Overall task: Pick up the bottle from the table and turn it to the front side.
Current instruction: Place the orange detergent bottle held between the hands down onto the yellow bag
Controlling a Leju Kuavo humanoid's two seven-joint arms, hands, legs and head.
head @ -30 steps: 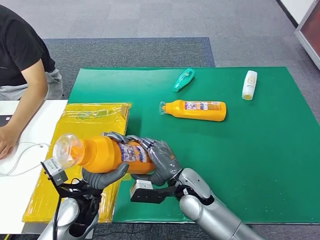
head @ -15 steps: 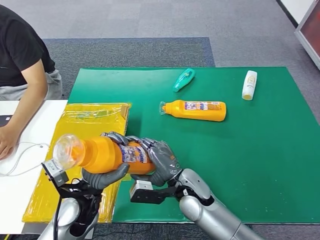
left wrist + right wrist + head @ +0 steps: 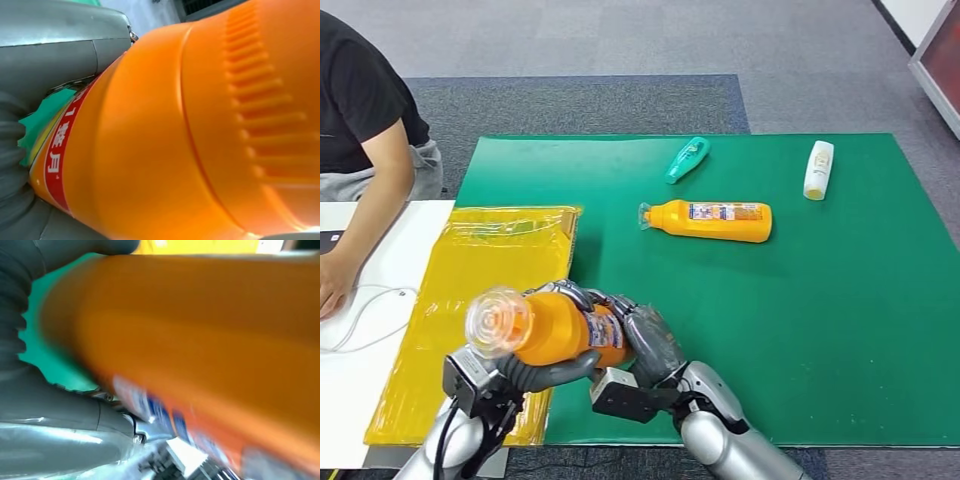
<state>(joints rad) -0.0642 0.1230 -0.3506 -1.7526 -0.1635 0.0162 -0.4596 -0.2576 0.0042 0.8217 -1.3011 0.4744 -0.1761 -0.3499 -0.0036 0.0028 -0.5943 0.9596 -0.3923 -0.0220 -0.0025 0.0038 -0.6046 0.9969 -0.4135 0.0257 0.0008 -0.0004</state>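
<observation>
I have both my left hand [image 3: 539, 372] and right hand [image 3: 641, 340] wrapped around the orange bottle [image 3: 561, 328], lifted off the green mat [image 3: 810, 320] so it can go over to the yellow bag.

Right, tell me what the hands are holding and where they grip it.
Both hold the orange bottle: left hand under its neck end, right hand wrapped round the labelled body.

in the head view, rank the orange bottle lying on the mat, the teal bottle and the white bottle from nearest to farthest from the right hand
From the right hand:
1. Orange bottle lying on the mat, mid-mat.
2. Teal bottle, behind it near the far edge.
3. White bottle, far right corner.
</observation>
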